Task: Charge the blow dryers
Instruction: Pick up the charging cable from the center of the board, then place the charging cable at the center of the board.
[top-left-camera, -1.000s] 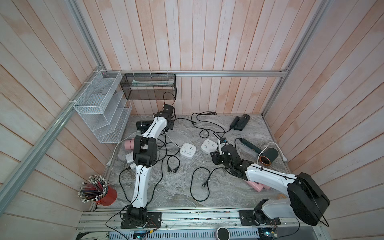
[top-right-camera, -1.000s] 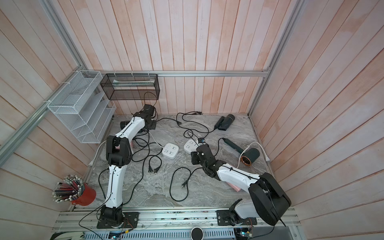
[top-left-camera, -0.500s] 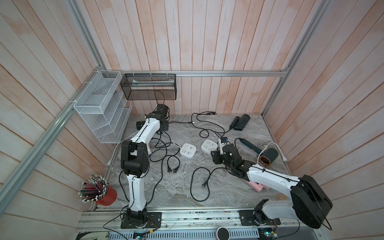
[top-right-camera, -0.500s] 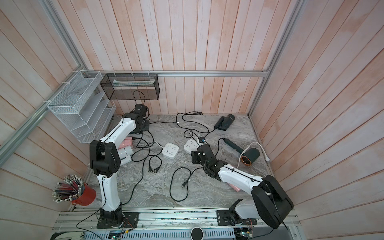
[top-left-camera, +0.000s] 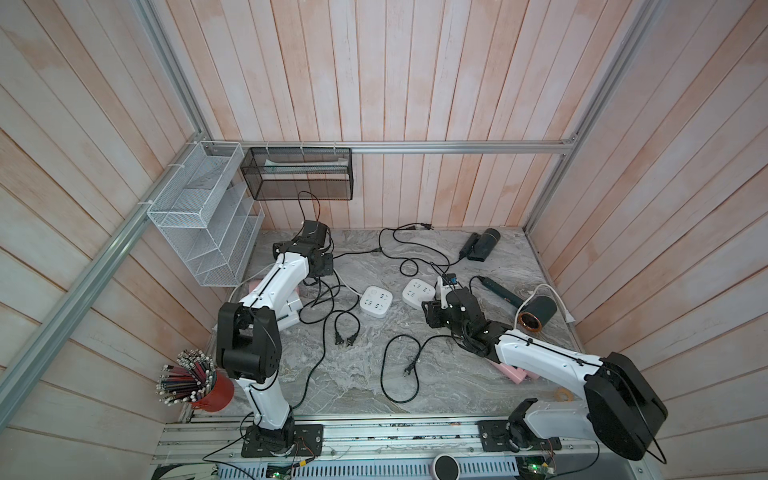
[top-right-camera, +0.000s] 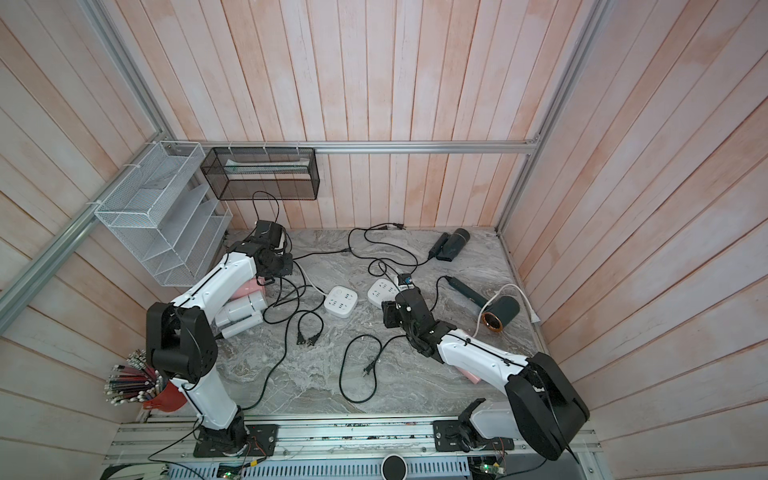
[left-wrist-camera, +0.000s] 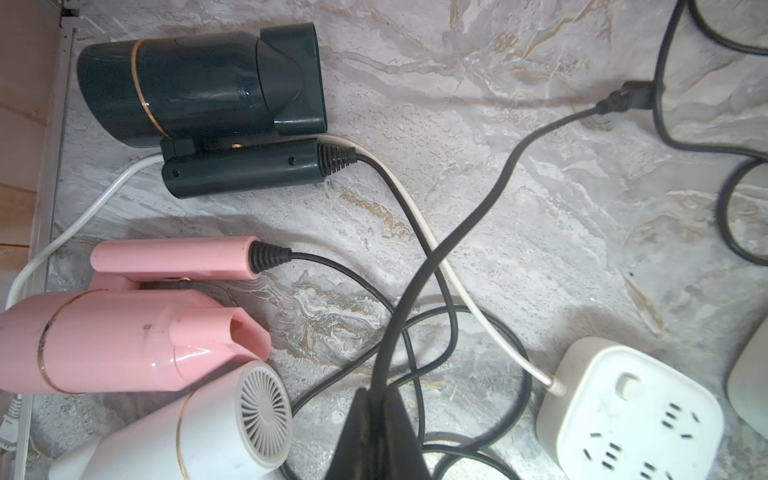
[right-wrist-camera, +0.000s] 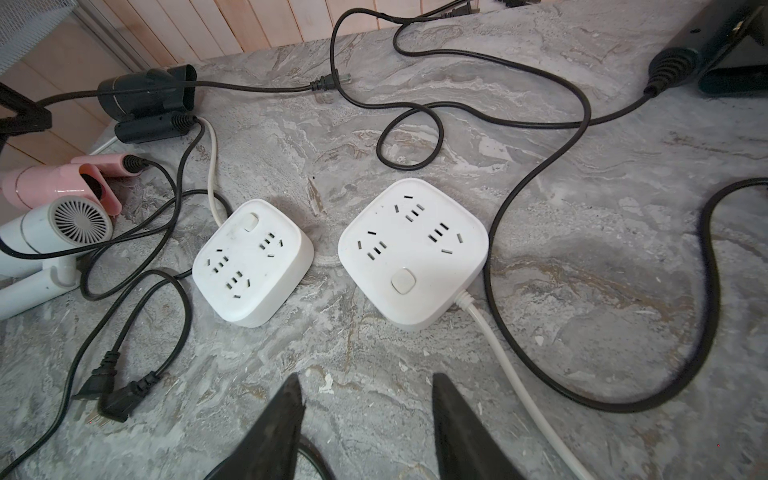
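Left tool: pressed together — pinching a black cord; just beside the white power strip
Right tool: spread, over the table (near that strip)

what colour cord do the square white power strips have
White cord, clearest in the right wrist view.

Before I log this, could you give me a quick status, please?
Left hand shut on black cord. Right hand open, empty, facing power strips. Blow dryers unplugged, sockets bare. Loose cords tangled near strips.
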